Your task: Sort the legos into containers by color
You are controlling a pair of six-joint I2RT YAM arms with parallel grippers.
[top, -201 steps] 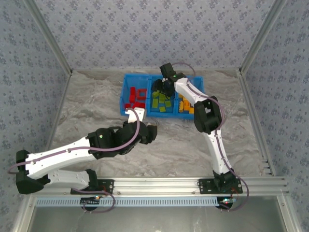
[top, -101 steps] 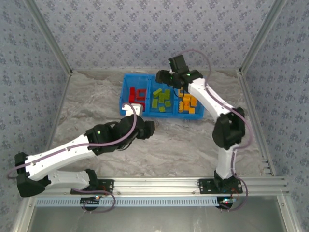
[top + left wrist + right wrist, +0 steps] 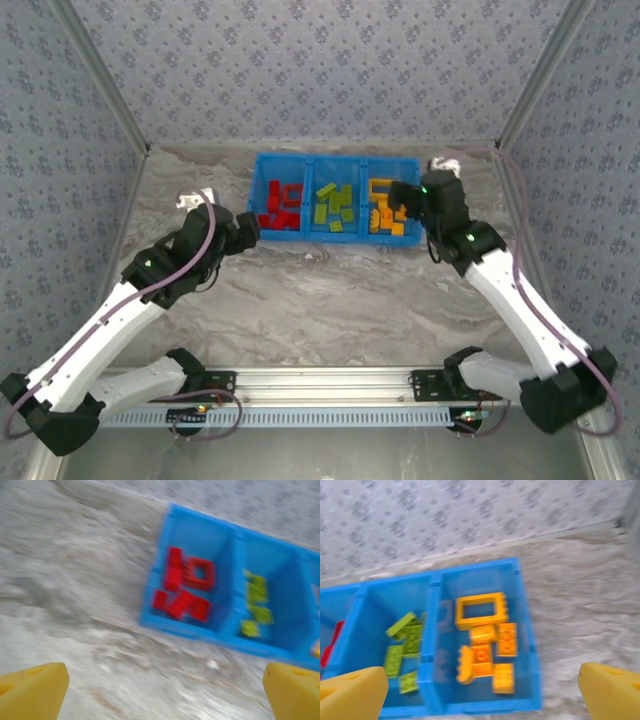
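The blue tray (image 3: pixel 310 237) sits at the back of the table with three compartments. Red legos (image 3: pixel 280 208) lie in its left compartment, lime green legos (image 3: pixel 335 205) in the middle, orange legos (image 3: pixel 385 215) in the right. My left gripper (image 3: pixel 243 228) hovers just left of the tray, open and empty, its yellow fingertips (image 3: pixel 30 692) wide apart over bare table; the red legos (image 3: pixel 187 587) lie ahead of it. My right gripper (image 3: pixel 402 196) hangs over the tray's right end, open and empty above the orange legos (image 3: pixel 490 650) and an orange frame (image 3: pixel 480 610).
Grey marbled table surface (image 3: pixel 330 300) surrounds the tray. Patterned walls and metal frame posts (image 3: pixel 525 100) close in the back and sides. The aluminium rail (image 3: pixel 330 380) with the arm bases runs along the near edge.
The right arm has swung from above the middle compartment back to the tray's right end. The left arm has swung left, away from the tray's front. Both grippers have opened wider.
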